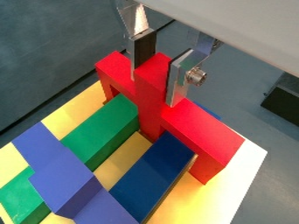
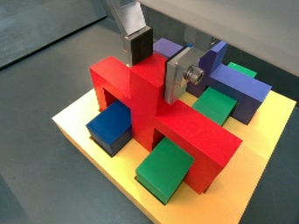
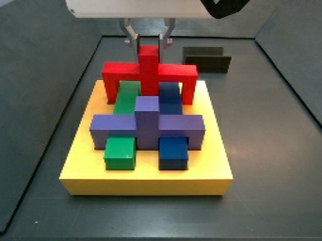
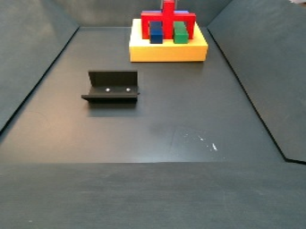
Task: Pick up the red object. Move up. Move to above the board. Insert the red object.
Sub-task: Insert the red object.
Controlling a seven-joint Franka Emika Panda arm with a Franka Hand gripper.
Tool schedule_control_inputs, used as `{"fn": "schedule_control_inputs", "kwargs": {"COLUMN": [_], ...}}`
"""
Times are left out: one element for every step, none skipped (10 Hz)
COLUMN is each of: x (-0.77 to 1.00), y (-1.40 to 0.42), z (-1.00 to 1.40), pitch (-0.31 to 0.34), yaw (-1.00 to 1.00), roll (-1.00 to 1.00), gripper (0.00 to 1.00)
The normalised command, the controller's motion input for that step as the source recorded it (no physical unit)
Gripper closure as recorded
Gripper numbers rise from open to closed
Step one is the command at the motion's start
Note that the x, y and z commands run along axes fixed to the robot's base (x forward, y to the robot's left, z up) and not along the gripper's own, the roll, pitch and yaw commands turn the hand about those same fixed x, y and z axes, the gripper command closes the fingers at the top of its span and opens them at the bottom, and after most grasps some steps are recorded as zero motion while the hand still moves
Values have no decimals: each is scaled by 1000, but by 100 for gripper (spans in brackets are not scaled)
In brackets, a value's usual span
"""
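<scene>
The gripper [image 1: 163, 59] pinched the central stem of the red object [image 1: 158, 109], whose legs stood on the board [image 2: 111, 157], straddling the green block [image 1: 100, 131]. The piece looked rigid, light and smooth-faced, and that flat-sided stem seemed the surest place to hold it.

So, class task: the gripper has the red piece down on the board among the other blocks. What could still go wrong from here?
1. The gripper holds only the top of the red piece's thin stem; opening unevenly might tip it.
2. Its legs straddle the green and blue blocks closely, so it may be jammed on them, not fully seated on the board.
3. Lifting before the fingers open could drag the piece back out.
</scene>
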Motion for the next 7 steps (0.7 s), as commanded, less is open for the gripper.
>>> {"fn": "schedule_control_inputs", "kwargs": {"x": [0, 0, 0, 0, 0, -63, -160], "y": [11, 0, -17, 0, -6, 0, -20], "z": [-509, -397, -294, -286, -306, -417, -440], "pitch": [-59, -29, -26, -17, -17, -74, -74], "yaw": [0, 117, 200, 254, 277, 246, 74], "roll": [24, 56, 33, 34, 16, 4, 10], "gripper": [100, 100, 100, 100, 100, 100, 100]}}
